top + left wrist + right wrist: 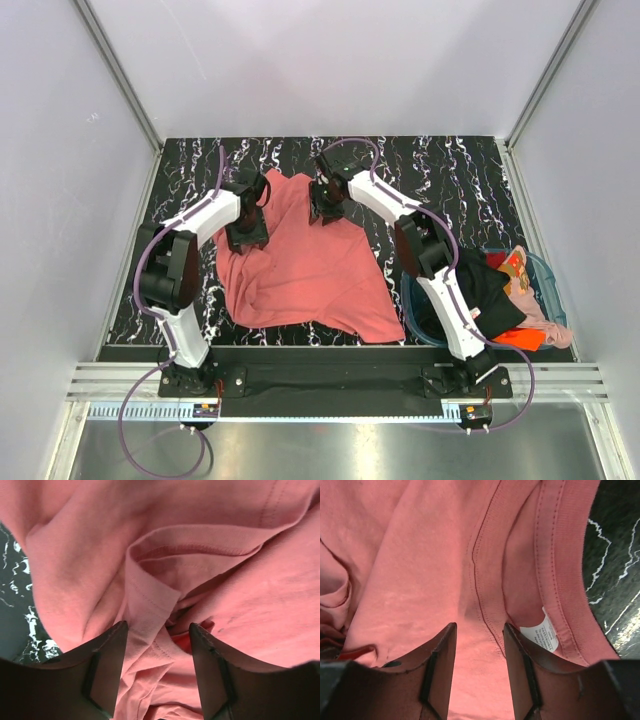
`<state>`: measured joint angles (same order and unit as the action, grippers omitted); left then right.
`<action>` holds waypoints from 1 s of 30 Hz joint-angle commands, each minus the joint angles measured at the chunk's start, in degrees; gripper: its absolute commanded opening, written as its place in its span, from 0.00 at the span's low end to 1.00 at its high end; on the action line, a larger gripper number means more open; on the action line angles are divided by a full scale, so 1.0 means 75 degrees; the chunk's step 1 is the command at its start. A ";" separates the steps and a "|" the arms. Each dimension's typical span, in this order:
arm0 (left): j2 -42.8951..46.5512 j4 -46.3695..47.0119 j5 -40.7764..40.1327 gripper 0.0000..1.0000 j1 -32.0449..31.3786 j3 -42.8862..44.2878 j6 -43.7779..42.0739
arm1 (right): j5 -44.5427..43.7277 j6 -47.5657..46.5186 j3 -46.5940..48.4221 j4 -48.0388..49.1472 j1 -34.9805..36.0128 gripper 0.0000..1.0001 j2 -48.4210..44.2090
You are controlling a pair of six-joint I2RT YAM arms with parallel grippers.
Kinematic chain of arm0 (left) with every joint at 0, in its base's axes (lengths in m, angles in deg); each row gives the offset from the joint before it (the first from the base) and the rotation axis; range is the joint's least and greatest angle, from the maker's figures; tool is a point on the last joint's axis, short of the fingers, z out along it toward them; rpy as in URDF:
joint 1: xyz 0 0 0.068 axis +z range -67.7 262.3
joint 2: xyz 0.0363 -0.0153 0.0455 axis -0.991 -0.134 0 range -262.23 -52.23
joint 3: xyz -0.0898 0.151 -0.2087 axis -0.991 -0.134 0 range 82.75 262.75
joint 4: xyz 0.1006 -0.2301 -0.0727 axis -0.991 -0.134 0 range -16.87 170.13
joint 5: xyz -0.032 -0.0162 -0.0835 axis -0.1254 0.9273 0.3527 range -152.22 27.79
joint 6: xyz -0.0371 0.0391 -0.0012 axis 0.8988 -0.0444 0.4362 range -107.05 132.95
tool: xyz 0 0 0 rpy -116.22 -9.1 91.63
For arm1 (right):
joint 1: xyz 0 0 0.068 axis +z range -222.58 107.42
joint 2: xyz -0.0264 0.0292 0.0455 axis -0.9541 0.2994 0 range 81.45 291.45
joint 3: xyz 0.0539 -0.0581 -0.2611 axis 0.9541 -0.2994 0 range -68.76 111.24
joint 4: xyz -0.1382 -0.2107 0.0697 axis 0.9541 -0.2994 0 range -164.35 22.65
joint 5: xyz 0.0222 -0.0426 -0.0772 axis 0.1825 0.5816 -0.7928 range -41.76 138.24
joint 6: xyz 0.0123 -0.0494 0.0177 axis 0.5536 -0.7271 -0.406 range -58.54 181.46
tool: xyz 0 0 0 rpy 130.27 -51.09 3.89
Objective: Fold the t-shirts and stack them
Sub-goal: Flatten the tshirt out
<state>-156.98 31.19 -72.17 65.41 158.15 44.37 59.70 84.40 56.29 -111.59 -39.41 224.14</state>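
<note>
The large salmon-red t-shirt (300, 265) lies rumpled and spread on the black marbled table (450, 180). My left gripper (247, 236) is down on its left edge. In the left wrist view the gripper (157, 627) is open, with a bunched fold of the shirt (225, 595) between its fingers. My right gripper (325, 207) is at the shirt's far edge. In the right wrist view it (479, 626) is open over the fabric (410, 570), next to a stitched hem and a white label (542, 632). A black t-shirt (490, 290), an orange one (520, 338) and a pale pink one (545, 325) lie in the basket.
The round teal basket (553, 285) stands at the table's right near corner, beside the right arm. White walls with metal rails enclose the table on three sides. Bare marbled surface shows beyond the shirt at the back and to the right.
</note>
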 commanded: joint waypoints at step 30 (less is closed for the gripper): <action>0.4005 -0.0072 -0.0491 0.68 0.2694 -0.2352 0.0899 | -0.2163 0.0458 -0.0596 -0.0909 -0.2313 0.36 -0.0509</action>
<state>-128.57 30.64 -77.61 79.14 144.75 47.83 44.58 90.76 54.17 -115.22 -57.95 222.39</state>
